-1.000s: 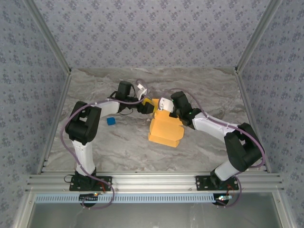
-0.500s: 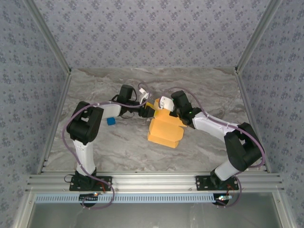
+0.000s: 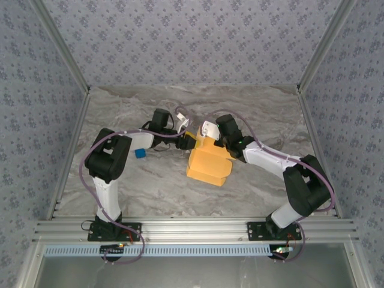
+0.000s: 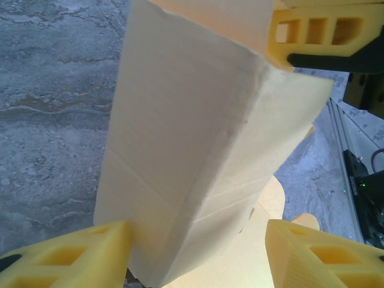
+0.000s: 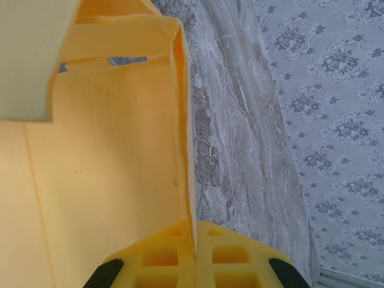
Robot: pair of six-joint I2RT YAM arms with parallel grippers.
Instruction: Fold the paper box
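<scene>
A blue cube (image 3: 140,153) sits on the counter (image 3: 156,186) beside my left arm. My left jaws stand apart astride the box (image 3: 209,165), one finger (image 4: 78,255) touching its side, the other clear. The box stands mid-counter. My right jaws are clamped on its wall's edge.

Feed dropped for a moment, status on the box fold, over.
Left gripper open, astride a paper box edge. Right gripper shut on its wall. Blue cube off to the side, apart.
</scene>
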